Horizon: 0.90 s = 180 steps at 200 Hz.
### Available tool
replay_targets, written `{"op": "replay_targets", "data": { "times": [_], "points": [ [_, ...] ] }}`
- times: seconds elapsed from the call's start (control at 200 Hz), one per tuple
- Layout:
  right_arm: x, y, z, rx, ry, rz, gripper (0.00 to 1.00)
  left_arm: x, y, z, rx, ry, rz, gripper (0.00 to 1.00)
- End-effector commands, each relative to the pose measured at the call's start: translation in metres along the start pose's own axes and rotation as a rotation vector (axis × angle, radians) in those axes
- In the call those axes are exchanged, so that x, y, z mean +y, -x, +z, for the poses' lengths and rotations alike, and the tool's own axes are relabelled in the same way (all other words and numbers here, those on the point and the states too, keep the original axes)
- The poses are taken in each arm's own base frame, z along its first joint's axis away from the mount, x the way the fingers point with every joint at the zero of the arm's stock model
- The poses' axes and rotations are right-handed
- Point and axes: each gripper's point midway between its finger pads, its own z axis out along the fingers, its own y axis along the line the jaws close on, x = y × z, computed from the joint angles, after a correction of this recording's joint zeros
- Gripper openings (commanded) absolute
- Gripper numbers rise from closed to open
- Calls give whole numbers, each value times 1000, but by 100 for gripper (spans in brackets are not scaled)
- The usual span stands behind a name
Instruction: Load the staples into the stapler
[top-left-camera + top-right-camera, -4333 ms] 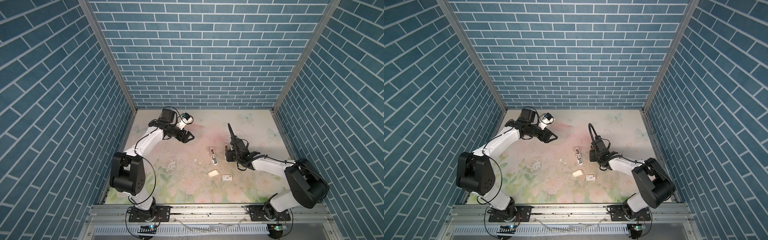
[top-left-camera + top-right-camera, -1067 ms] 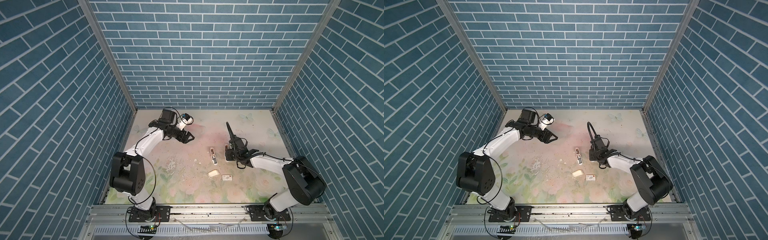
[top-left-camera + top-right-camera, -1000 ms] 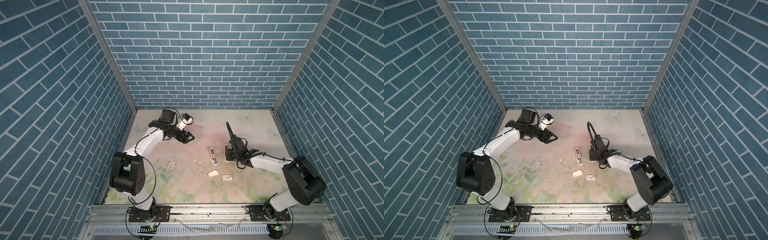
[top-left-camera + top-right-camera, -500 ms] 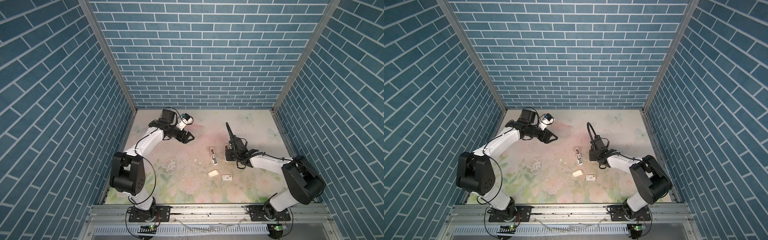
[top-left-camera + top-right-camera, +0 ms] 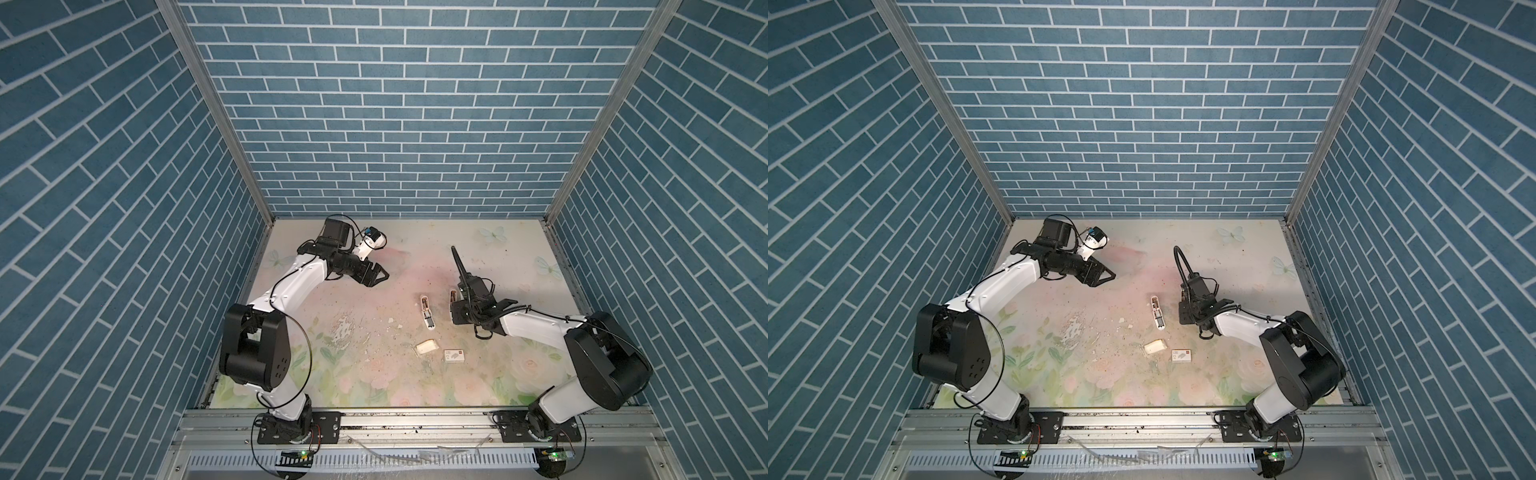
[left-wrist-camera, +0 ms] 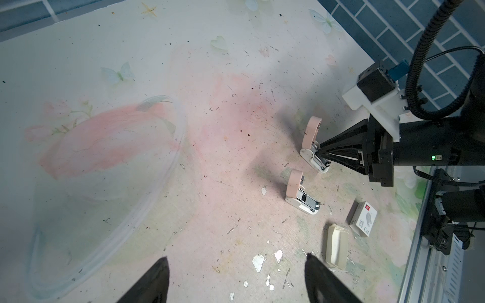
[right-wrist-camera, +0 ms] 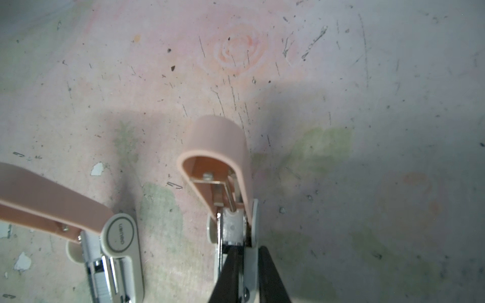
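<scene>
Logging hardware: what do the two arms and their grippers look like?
The left arm and right arm have white link shells and bulky black joint housings. The left gripper and right gripper are black with tapering, pointed fingers. Thin black cables loop along both; a ribbed black hose leaves the right wrist.

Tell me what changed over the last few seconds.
The right gripper stayed nearly still in both top views, at the open stapler it works on; nothing was taken or released. Unchanged: the open left gripper, the second stapler, the white box, the cream tray.
</scene>
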Motion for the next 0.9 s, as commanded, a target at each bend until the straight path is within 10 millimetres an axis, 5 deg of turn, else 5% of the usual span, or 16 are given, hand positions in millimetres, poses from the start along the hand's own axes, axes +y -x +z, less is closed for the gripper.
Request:
{"op": "replay_targets", "data": {
  "times": [0.0, 0.475, 0.75, 0.895],
  "points": [
    [-3, -8, -1, 31, -4, -18, 17, 0, 0, -3, -10, -2, -1, 82],
    [7, 29, -40, -103, 33, -22, 21, 1, 3, -6, -3, 11, 21, 82],
    [64, 12, -67, -24, 230, -90, 36, -9, -5, -19, 69, -32, 72, 82],
    [90, 1, -62, 33, 266, -128, 43, -12, -7, -34, 58, -34, 50, 82]
  ]
}}
